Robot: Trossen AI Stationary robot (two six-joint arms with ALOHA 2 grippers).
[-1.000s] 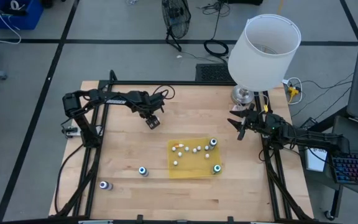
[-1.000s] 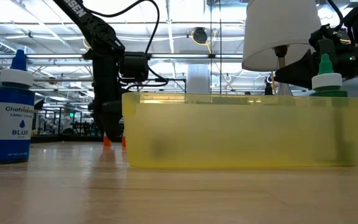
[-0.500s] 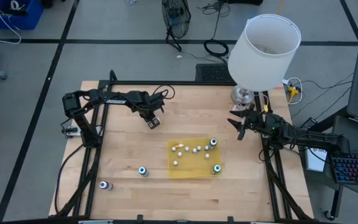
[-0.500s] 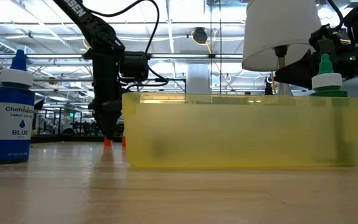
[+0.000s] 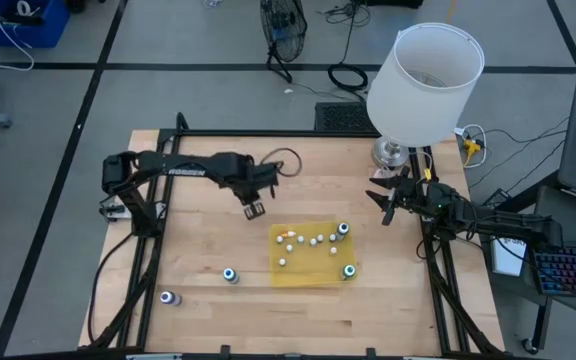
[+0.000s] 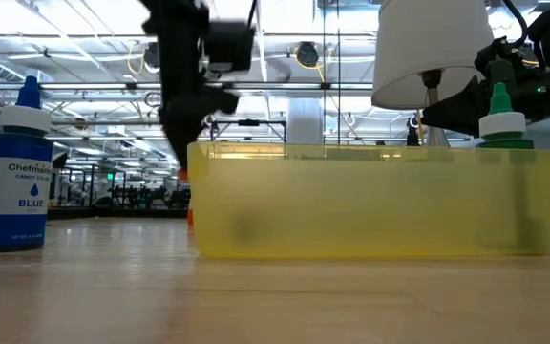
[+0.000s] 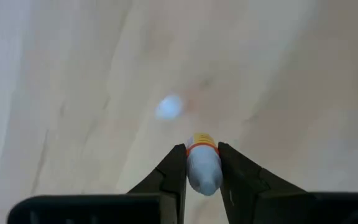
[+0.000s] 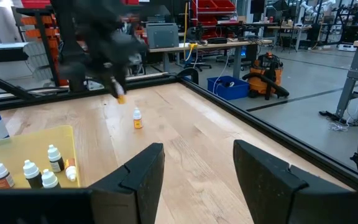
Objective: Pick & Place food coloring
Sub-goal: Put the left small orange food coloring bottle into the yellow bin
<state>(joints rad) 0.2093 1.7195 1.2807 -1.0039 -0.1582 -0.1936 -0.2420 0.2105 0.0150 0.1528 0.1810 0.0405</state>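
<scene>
- Left gripper [image 5: 255,210] was over the bare wood behind the yellow tray [image 5: 313,271], near its back-left corner, lifted clear of the table.
- Its jaws were clamped on a small whitish dropper bottle [image 7: 202,168] with an orange band at the neck; the left wrist view showed the bottle squeezed between both fingers [image 7: 174,174].
- In the low view the left arm [image 6: 189,86] hung down behind the tray's left end, with a bit of orange at its tip; detail there too blurred to tell more.
- One more small orange-labelled bottle [image 8: 137,119] stood upright on the wood beyond the tray, apart from the gripper.
- Inside the tray: several tiny whitish dropper bottles [image 5: 313,240] scattered along the back half, plus two larger dark bottles with teal-white tops, one at the back-right [image 5: 343,229] and one at the front-right [image 5: 349,270].
- On the table, left of the tray: a dark teal-topped bottle [image 5: 230,274] just beside it and another bottle [image 5: 167,298] farther toward the front-left.
- Low view showed a blue-labelled bottle [image 6: 18,177] upright at the left, and a green-capped one [image 6: 501,119] sticking above the tray wall.
- Right gripper [image 5: 388,205] waited near the lamp [image 5: 423,85] at the back-right of the table, jaws apart, holding nothing.
</scene>
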